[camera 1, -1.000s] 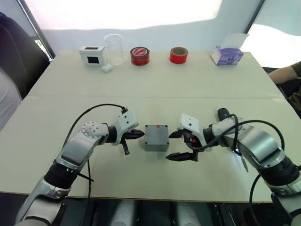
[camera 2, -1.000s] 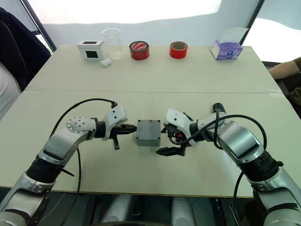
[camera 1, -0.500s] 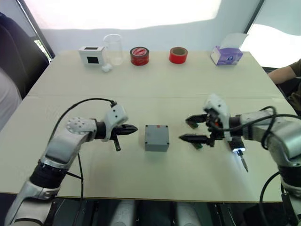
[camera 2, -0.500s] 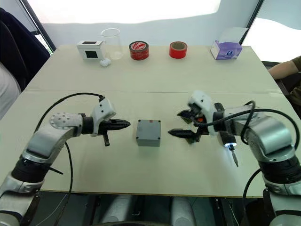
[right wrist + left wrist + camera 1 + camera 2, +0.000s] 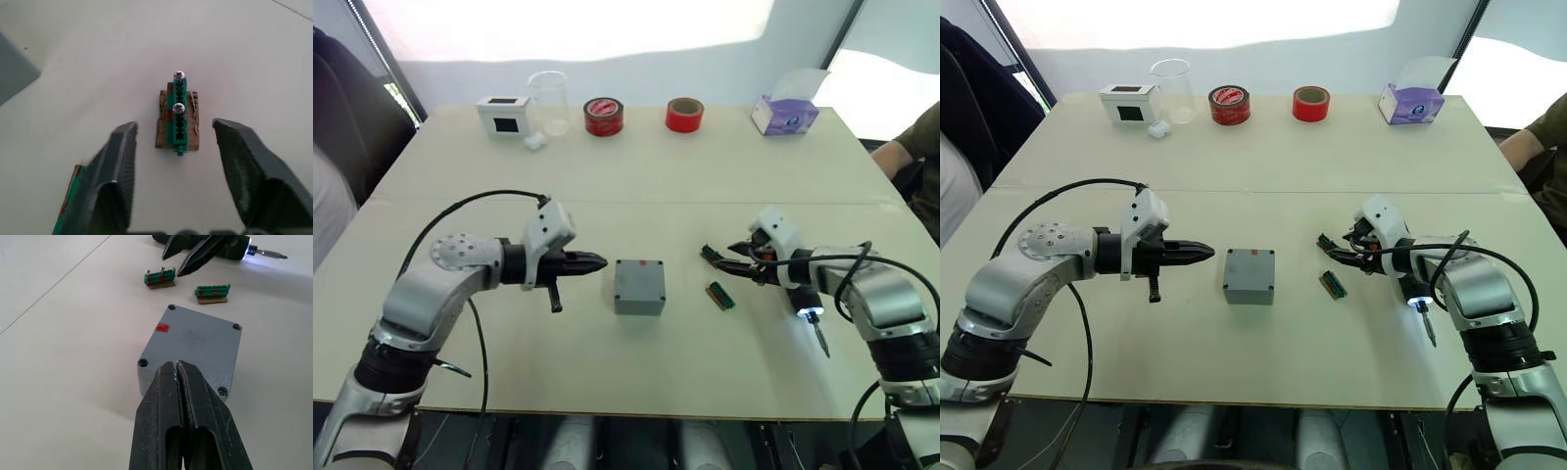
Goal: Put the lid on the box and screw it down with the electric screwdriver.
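Box, lid seated: closed left gripper just beside its left; open right gripper farther right, over green screw strip.

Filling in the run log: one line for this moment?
left end effector: shut, by box | right end effector: open, over green screw holder | electric screwdriver: on table
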